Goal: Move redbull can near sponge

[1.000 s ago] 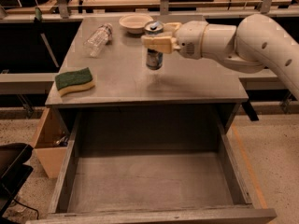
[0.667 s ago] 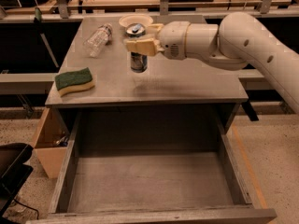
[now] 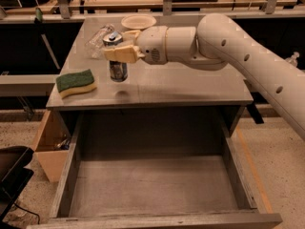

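The redbull can [image 3: 116, 70] is upright, slim, blue and silver with a silver top, held a little above the grey tabletop [image 3: 190, 85]. My gripper [image 3: 120, 53] is shut on the can's upper half, reaching in from the right on the white arm. The sponge [image 3: 75, 82], dark green over yellow foam, lies at the table's front left corner, a short way left of the can and apart from it.
A clear plastic bottle [image 3: 97, 39] lies on its side at the back left. A pale shallow bowl [image 3: 138, 21] sits at the back middle. A wide empty drawer [image 3: 152, 185] stands open below the table's front edge. A wooden box [image 3: 47, 147] sits on the floor at left.
The gripper has carried the can leftward and toward the front of the table, closing most of the gap to the sponge. The sponge, bottle and bowl have not moved.
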`<state>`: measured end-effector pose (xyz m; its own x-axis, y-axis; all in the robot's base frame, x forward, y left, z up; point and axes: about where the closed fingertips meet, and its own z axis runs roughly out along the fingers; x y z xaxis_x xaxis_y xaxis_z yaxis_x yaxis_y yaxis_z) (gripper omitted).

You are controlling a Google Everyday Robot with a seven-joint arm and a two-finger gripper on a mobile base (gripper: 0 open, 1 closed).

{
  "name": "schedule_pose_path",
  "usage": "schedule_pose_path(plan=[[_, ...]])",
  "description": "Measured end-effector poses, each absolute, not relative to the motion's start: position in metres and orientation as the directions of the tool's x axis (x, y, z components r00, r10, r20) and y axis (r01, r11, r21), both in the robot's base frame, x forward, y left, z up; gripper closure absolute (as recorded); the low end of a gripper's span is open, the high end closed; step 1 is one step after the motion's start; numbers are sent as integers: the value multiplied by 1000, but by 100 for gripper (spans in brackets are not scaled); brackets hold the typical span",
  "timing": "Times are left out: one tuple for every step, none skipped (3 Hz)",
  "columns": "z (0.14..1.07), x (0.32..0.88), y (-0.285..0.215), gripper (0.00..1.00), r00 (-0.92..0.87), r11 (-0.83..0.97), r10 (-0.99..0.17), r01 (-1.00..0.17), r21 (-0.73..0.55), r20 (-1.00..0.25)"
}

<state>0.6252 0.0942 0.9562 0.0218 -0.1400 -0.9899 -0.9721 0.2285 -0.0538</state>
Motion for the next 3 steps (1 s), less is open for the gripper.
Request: schedule_pose_path(plan=[[936, 618, 109, 100, -10, 183, -140, -983, -16, -990], [920, 619, 118, 100, -21, 151, -128, -989, 1, -992], [920, 618, 120, 83, -20, 147, -128, -989, 1, -992]])
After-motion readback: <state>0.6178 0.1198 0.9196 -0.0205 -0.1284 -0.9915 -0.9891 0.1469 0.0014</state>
